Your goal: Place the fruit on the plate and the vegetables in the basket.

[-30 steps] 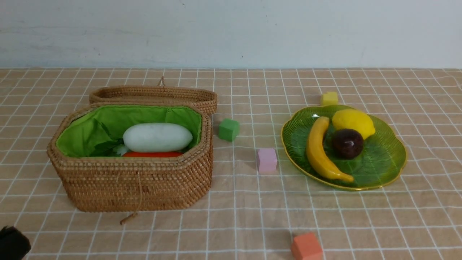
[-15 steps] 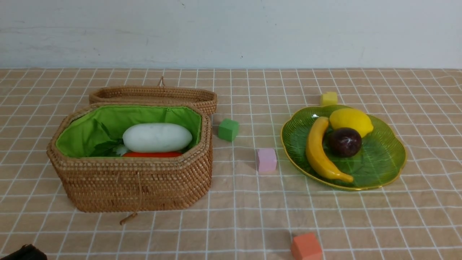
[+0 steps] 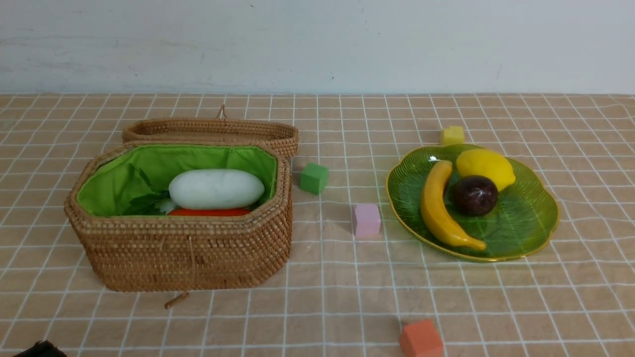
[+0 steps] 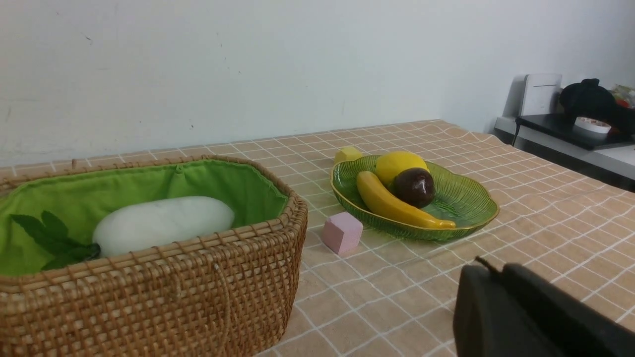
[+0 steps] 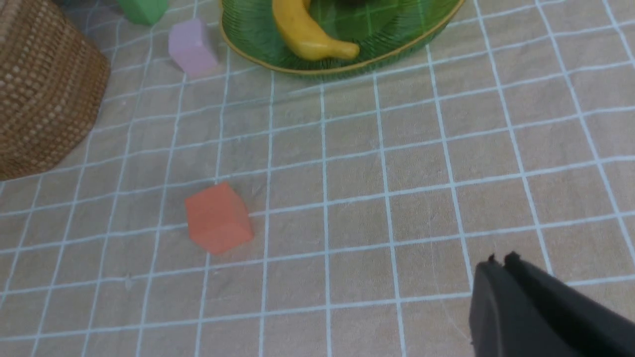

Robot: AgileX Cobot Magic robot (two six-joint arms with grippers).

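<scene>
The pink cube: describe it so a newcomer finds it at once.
Between the basket and the green plate lies open tablecloth. The pink cube sits there, beside the plate's rim. It is the only pink one; the green cube lies farther back.

No readable text, label, brand, number or sign appears in any view; every visible surface is without lettering.
</scene>
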